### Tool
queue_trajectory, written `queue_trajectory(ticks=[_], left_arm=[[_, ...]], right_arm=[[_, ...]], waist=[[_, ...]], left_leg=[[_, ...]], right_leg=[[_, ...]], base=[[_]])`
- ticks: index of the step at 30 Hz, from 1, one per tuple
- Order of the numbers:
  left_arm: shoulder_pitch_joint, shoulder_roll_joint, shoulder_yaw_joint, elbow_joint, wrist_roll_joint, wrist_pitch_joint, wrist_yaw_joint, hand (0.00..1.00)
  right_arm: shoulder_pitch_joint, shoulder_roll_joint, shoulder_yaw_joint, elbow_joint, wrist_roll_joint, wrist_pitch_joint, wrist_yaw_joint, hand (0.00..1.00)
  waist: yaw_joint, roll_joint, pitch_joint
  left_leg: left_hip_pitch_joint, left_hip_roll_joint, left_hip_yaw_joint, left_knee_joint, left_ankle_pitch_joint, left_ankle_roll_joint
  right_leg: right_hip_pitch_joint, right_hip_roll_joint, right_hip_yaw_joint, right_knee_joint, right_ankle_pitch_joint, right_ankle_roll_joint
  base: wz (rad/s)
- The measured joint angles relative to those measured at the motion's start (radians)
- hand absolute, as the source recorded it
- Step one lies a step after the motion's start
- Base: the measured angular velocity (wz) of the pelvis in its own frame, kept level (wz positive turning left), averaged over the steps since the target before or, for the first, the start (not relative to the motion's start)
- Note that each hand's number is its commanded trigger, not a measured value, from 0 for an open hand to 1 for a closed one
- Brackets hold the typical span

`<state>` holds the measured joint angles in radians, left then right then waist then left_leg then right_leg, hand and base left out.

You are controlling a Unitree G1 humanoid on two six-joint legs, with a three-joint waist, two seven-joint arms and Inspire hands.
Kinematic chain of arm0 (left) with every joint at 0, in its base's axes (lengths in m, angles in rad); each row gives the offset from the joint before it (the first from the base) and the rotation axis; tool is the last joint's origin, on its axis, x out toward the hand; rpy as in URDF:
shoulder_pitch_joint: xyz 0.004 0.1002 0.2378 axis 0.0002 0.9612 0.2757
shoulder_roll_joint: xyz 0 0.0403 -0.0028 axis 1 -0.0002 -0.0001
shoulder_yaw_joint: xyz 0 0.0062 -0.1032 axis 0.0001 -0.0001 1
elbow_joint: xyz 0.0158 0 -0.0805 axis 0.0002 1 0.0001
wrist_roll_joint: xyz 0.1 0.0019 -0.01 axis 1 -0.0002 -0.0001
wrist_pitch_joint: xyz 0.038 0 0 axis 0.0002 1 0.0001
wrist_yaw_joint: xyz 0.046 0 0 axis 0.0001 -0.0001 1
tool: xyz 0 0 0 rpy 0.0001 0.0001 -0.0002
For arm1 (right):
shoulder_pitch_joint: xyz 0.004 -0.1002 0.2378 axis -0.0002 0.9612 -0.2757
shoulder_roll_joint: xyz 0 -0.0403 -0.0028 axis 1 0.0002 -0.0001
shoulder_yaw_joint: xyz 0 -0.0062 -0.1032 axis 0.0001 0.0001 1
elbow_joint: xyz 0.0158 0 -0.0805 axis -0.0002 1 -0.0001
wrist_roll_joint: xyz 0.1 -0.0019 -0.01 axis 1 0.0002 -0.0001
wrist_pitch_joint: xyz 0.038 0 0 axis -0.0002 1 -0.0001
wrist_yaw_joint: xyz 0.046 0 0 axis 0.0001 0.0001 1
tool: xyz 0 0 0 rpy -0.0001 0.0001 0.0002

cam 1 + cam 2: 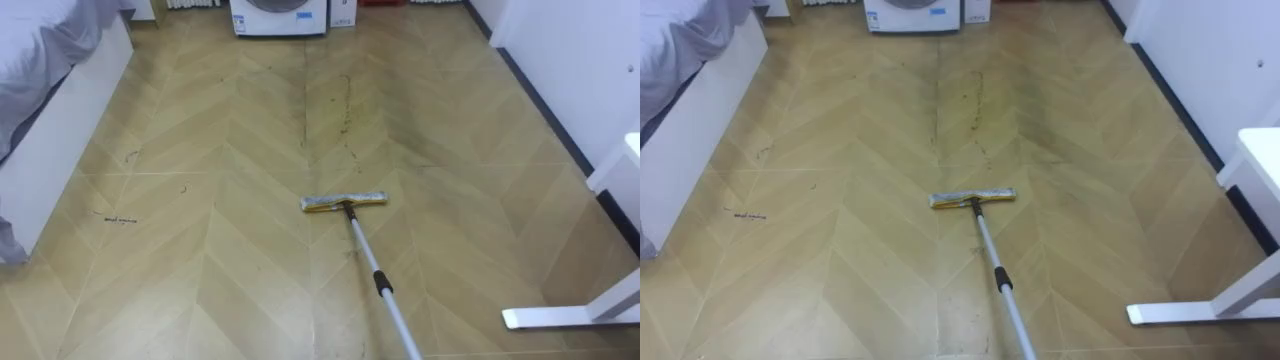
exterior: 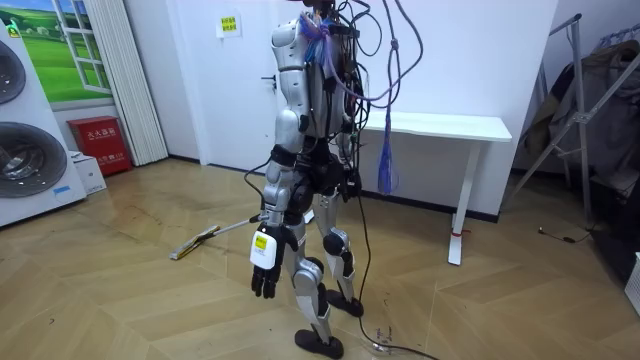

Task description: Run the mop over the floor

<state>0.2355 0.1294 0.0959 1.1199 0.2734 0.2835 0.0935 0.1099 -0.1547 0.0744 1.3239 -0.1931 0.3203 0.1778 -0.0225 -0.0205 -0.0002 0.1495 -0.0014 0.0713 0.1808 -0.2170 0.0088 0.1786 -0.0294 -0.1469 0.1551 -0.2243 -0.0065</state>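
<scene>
A flat mop lies with its yellowish head (image 1: pixel 343 201) on the wooden floor (image 1: pixel 240 280) ahead of me. Its grey handle (image 1: pixel 380 280) slants back toward my lower right and leaves the picture. Dark streaks (image 1: pixel 345 105) mark the floor beyond the head, and small scribbled marks (image 1: pixel 120 218) lie to the left. In the room view I stand upright facing the view's left, and the mop head (image 2: pixel 195 243) rests in front of my feet. The handle's upper end passes behind my hip. My left hand (image 2: pixel 262 272) hangs by my thigh, fingers relaxed, holding nothing.
A white bed (image 1: pixel 50 130) runs along my left. A washing machine (image 1: pixel 280 15) stands at the far wall. The foot of a white table (image 1: pixel 570 315) sits at my right beside a white wall (image 1: pixel 560 50). A drying rack (image 2: pixel 590 100) stands at the room view's right.
</scene>
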Motion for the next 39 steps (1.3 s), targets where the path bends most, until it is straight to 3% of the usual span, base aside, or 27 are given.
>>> queue_trajectory(ticks=[11,22,29,34,39], left_arm=[[-0.009,0.000,-0.002,-0.001,0.000,0.003,-0.018,0.00],[-0.032,-0.003,-0.002,-0.003,0.003,0.007,-0.018,0.00],[-0.115,-0.009,-0.037,0.029,0.003,-0.006,-0.038,0.00],[-0.144,-0.014,-0.078,0.040,0.002,-0.007,-0.036,0.00],[-0.150,-0.023,-0.082,0.057,-0.003,-0.007,-0.032,0.00]], right_arm=[[0.000,0.000,0.000,-0.007,0.000,0.000,0.000,1.00],[-0.015,0.000,0.000,-0.027,0.014,-0.003,-0.009,1.00],[-0.075,-0.003,0.001,0.000,0.039,-0.022,-0.038,1.00],[-0.093,-0.005,0.001,0.010,0.063,-0.031,-0.082,1.00],[-0.093,-0.010,0.002,0.006,0.119,-0.045,-0.121,1.00]], waist=[[0.000,0.000,-0.0001],[0.001,0.005,-0.0035],[0.003,0.021,0.0016],[-0.002,0.019,0.0082],[0.003,0.031,0.0141]], left_leg=[[-0.014,0.000,-0.001,0.003,0.000,0.000],[-0.126,0.005,0.005,0.038,0.000,0.000],[-0.279,0.005,0.004,0.122,0.000,0.001],[-0.391,-0.008,-0.005,0.192,-0.002,0.004],[-0.554,-0.013,-0.030,0.321,-0.023,0.002]], right_leg=[[-0.011,-0.001,-0.001,0.002,0.000,0.000],[-0.126,-0.001,0.003,0.047,0.001,-0.002],[-0.274,-0.013,-0.007,0.127,-0.008,-0.008],[-0.409,-0.042,-0.020,0.252,-0.060,-0.014],[-0.573,-0.067,-0.022,0.399,-0.104,-0.028]], base=[[0.00],[-0.01],[0.04],[0.14],[0.09]])
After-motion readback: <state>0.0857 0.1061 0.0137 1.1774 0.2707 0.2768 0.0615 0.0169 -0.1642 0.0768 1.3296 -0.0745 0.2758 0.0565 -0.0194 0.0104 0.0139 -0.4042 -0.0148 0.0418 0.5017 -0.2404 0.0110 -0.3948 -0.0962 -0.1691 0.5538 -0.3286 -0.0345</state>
